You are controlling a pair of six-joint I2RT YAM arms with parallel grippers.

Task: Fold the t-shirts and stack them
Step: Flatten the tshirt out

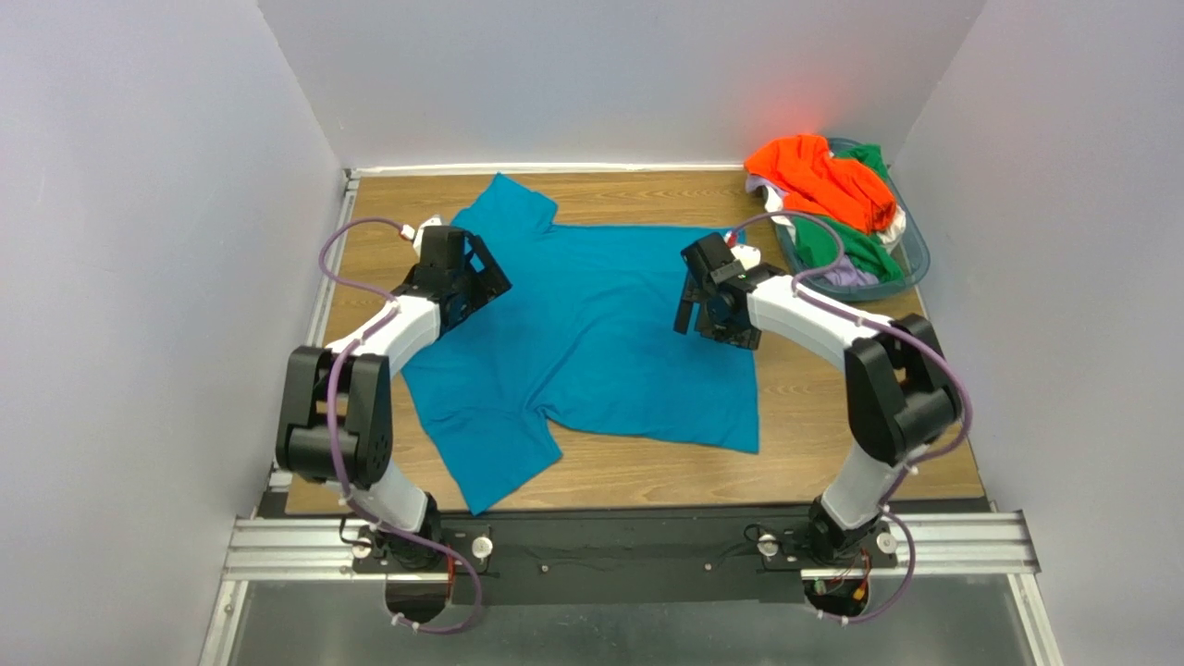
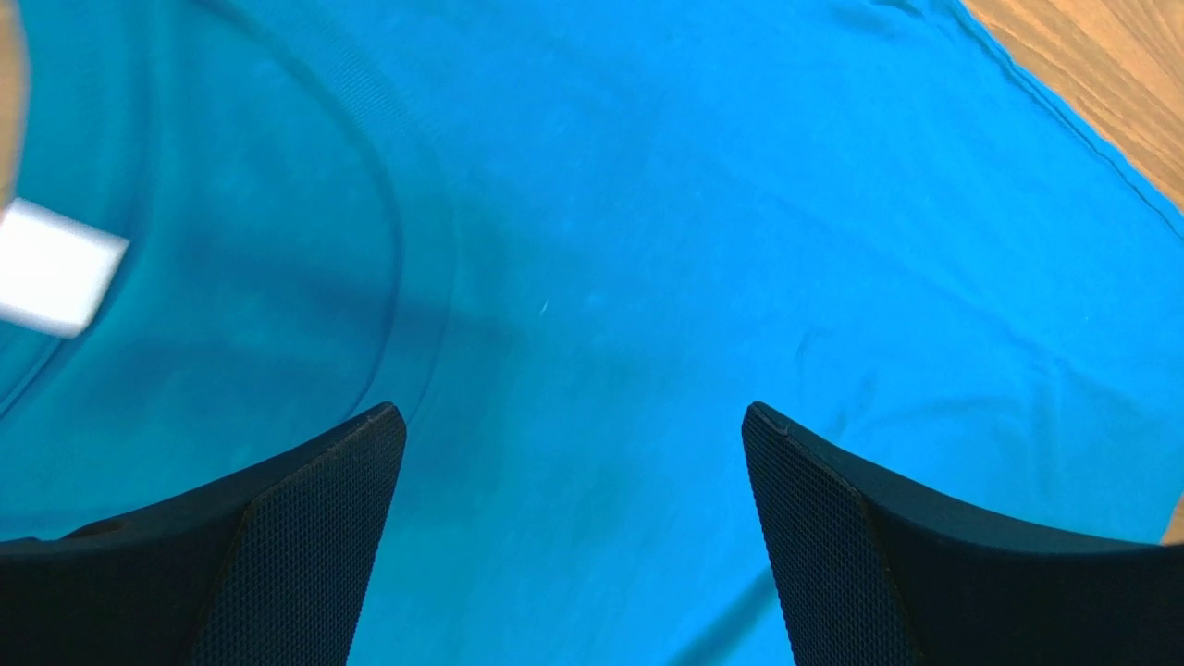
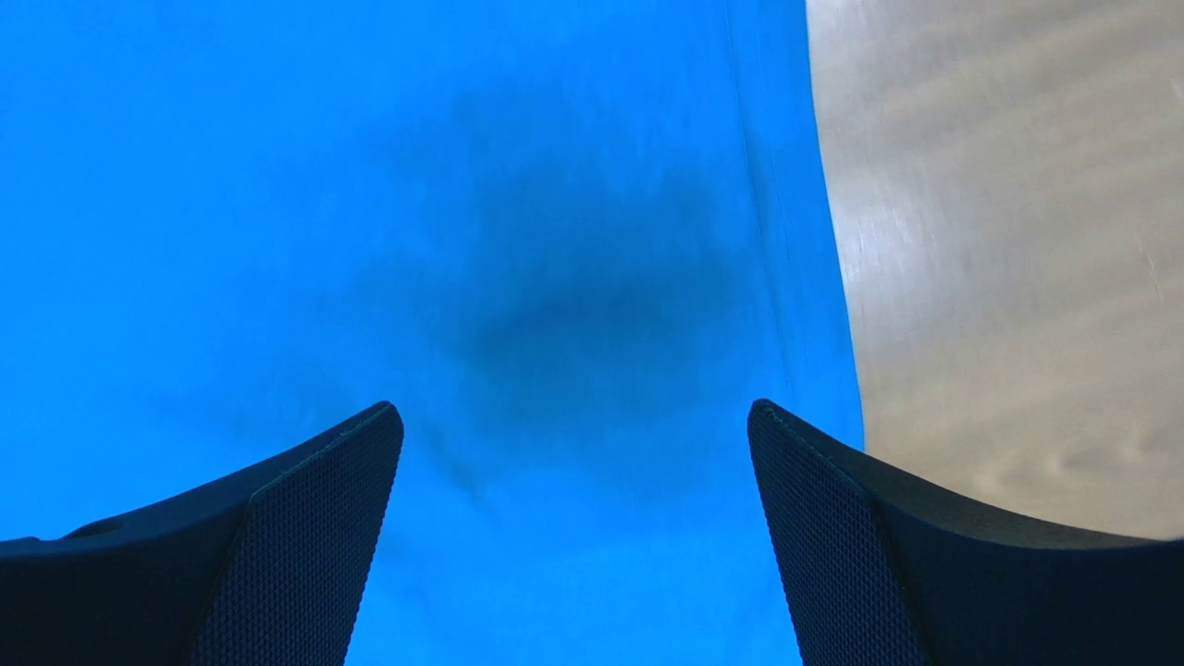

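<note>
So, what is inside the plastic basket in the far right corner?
The basket holds a crumpled orange shirt on top, a green shirt beneath it and pale cloth near the rim. Anything lower is covered.

Bright, even overhead light, soft dark shadow patch in right wrist view, orange t-shirt glaring
</note>
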